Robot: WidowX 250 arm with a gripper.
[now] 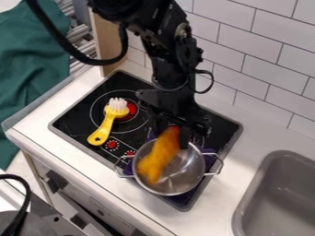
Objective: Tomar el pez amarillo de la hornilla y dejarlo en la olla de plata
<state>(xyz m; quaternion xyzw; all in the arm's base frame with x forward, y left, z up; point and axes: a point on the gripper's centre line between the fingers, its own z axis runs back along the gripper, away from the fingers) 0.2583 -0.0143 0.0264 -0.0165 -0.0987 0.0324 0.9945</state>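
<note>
Arm (173, 69) is coming in from the top edge of the view, bending at its upper joints and hanging roughly vertical over the stove (77, 116), wrist just above the far rim of the silver pot (184, 170). End effector (173, 134) is pointing down and pinching the yellow fish (158, 159) by its upper end, one finger on either side. Fish is hanging over the pot's opening, blurred; its long axis is slanting steeply from upper right to lower left, red patch at the gripped end, free end pointing down-left. Can't tell head from tail, or whether it's touching the pot. Counts: one fish, one pot with two side handles, one yellow brush (104, 126) with white bristles, one purple cloth (210, 162) showing around the pot, one sink (280, 198) at right. Brush is lying on the stove left of the pot, bristle end up-right, handle pointing down-left. Tabletop (242, 161) is surrounding the stove.
</note>
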